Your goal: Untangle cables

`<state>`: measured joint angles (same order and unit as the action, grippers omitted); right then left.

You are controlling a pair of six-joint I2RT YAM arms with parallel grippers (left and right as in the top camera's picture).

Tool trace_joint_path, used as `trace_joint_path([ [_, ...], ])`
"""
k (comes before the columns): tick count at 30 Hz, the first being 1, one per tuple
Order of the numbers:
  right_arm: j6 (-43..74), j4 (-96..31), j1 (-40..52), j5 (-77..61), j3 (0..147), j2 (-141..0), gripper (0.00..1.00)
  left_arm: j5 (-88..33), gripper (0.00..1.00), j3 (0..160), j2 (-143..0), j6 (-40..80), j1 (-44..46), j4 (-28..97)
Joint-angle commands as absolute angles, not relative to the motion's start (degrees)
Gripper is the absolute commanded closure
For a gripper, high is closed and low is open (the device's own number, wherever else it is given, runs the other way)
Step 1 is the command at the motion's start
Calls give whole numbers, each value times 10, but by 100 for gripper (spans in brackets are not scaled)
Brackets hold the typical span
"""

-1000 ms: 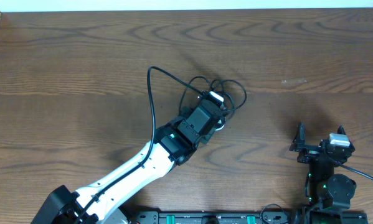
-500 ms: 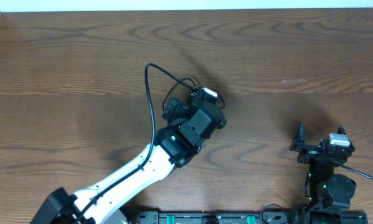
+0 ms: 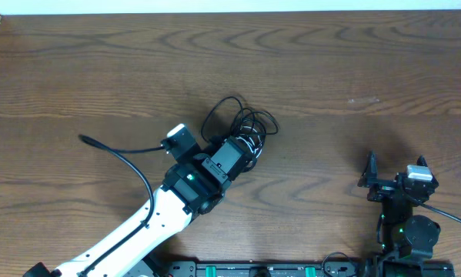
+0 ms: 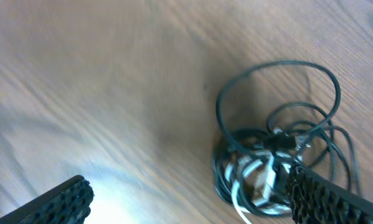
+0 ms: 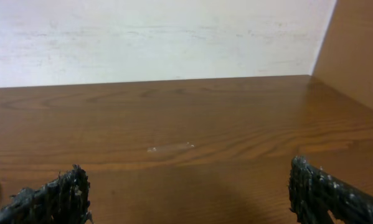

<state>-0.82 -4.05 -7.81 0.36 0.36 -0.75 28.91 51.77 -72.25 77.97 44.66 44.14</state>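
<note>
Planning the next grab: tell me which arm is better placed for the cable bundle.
Left. The left tool, open, hangs right at the cables; the right tool sits far off.

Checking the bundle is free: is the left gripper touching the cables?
Cannot tell. In the left wrist view one finger of the open left gripper overlaps the edge of the cables; neither contact nor gap shows plainly.
</note>
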Motion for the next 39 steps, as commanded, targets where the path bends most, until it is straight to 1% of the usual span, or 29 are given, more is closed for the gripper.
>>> trace_joint_path([
  [1, -7, -43, -82, 0, 3, -7, 1, 208, 1, 506, -734, 864, 444, 452],
  [3, -7, -43, -82, 0, 3, -7, 1, 192, 1, 505, -737, 865, 444, 465],
  [5, -7, -43, -82, 0, 3, -7, 1, 188, 9, 505, -737, 865, 444, 481],
  [6, -7, -43, -82, 1, 3, -7, 1, 188, 20, 505, -737, 865, 444, 491],
  [8, -7, -43, -82, 0, 3, -7, 1, 188, 35, 505, -737, 865, 444, 512],
  [9, -7, -43, -82, 0, 3, -7, 1, 188, 39, 505, -737, 862, 444, 526],
  [13, -7, -43, -82, 1, 3, -7, 1, 176, 46, 505, -737, 834, 444, 553],
  [17, -7, -43, -82, 0, 3, -8, 1, 161, 87, 504, -737, 810, 444, 547],
  [18, -7, -43, -82, 0, 3, -7, 1, 161, 92, 503, -738, 810, 444, 536],
  [21, -7, -43, -82, 0, 3, -7, 1, 161, 92, 489, -741, 810, 444, 490],
  [26, -7, -43, -82, 1, 3, -7, 1, 176, 92, 444, -771, 810, 444, 367],
  [29, -7, -43, -82, 0, 3, -8, 1, 221, 92, 441, -794, 808, 444, 287],
  [34, -7, -43, -82, 0, 3, -7, 1, 354, 92, 441, -829, 788, 444, 159],
  [37, -7, -43, -82, 0, 3, -8, 1, 397, 92, 441, -838, 788, 444, 119],
  [39, -7, -43, -82, 0, 3, -7, 1, 391, 91, 441, -841, 783, 444, 118],
])
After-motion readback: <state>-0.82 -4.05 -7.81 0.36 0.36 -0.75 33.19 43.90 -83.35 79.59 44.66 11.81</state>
